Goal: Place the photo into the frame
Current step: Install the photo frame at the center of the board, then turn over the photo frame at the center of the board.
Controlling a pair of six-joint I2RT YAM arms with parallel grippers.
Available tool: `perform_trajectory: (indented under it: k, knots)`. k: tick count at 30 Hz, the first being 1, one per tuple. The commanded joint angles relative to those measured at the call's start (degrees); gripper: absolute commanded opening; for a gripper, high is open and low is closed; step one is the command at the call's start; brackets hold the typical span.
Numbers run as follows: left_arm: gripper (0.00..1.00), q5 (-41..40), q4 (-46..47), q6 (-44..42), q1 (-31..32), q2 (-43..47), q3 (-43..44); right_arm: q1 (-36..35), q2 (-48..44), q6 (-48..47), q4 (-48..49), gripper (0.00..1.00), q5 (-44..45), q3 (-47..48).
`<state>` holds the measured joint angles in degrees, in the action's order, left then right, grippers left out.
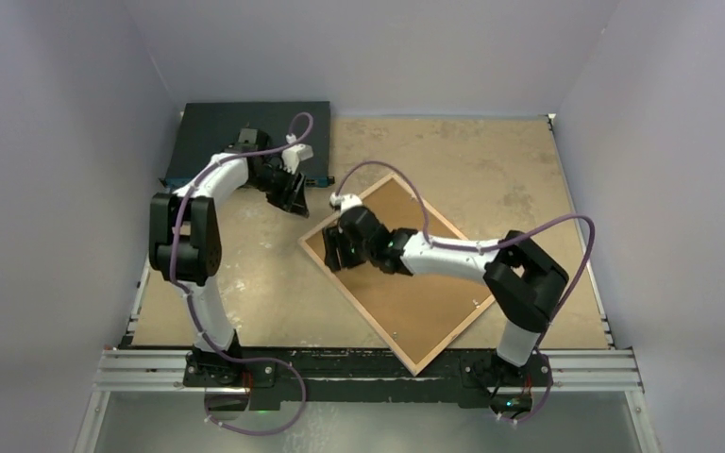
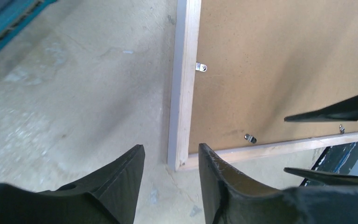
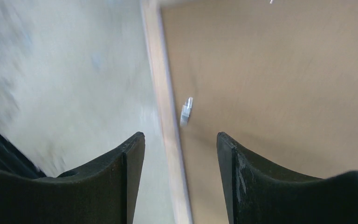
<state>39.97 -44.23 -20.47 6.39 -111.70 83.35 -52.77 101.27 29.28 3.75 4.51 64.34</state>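
The frame (image 1: pixel 457 332) lies back-up and slanted on the table, with a brown backing board (image 1: pixel 415 302) inside its light wood rails. The photo is hidden or out of view. My left gripper (image 1: pixel 295 196) hangs open just off the frame's upper-left side. In the left wrist view its gripper (image 2: pixel 170 148) stands above the table in front of a frame corner (image 2: pixel 179 158), holding nothing. My right gripper (image 1: pixel 336 247) is open over the frame's left corner. In the blurred right wrist view, its gripper (image 3: pixel 181 136) straddles the frame rail (image 3: pixel 161 84) without touching it.
A dark, flat object with a teal edge lies at the back left. Small metal clips (image 2: pixel 201 67) sit along the inside of the rails. The right gripper's fingers (image 2: pixel 331 113) show at the right of the left wrist view. Grey walls close in three sides.
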Motion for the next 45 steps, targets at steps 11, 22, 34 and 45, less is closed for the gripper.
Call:
perform_trajectory:
  k: [11, 22, 34, 45]
  knots:
    - [0.51, -4.5, -5.17, -0.33, -1.91, 19.03, -3.5, -15.09, -8.25, 5.59, -15.85, 0.57, 13.02, -10.97]
    - [0.56, -5.36, 0.95, -4.23, -1.91, 33.46, -17.1, -17.56, -6.5, 6.3, -14.78, 0.31, 16.6, -10.87]
    - [0.83, 1.61, -2.27, -35.22, -1.42, 53.73, -31.46, -17.3, -11.55, 3.0, -17.94, 0.0, 13.05, -3.56]
    - [0.92, -8.74, 7.87, -64.55, 14.93, 66.94, -39.28, -10.73, -19.33, -0.55, -20.48, 0.0, -4.26, 5.75]
